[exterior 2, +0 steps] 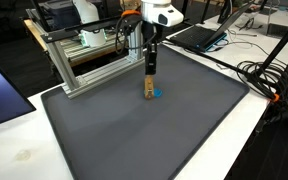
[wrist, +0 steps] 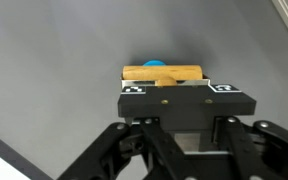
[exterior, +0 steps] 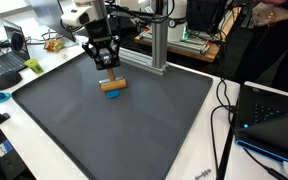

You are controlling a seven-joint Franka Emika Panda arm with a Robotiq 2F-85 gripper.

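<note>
Hanging over the far part of the dark grey mat (exterior: 94, 135), the Robotiq gripper (exterior: 107, 70) points straight down from the arm's white wrist. From where I stand, its black fingers (wrist: 220, 92) look pressed in on a small wooden roller (exterior: 112, 84), one from each side. The wrist view shows the roller (wrist: 164, 73) lying crosswise right at the pads. A blue piece (exterior: 114, 96) peeks out just under the roller, touching it, and it seems to sit on the mat. In the wrist view only a rounded sliver of blue (wrist: 155, 63) shows beyond the wood. In an exterior view the roller (exterior 2: 150, 87) is seen end-on as a narrow tan strip below the gripper (exterior 2: 151, 72), with the blue piece (exterior 2: 157, 95) at its foot.

Behind the arm stands an aluminium frame (exterior 2: 84, 62) at the mat's back edge. An open laptop (exterior: 8, 55) rests on the desk off one corner, and black cables (exterior 2: 267, 78) trail beside the mat on the white table (exterior 2: 14, 150).
</note>
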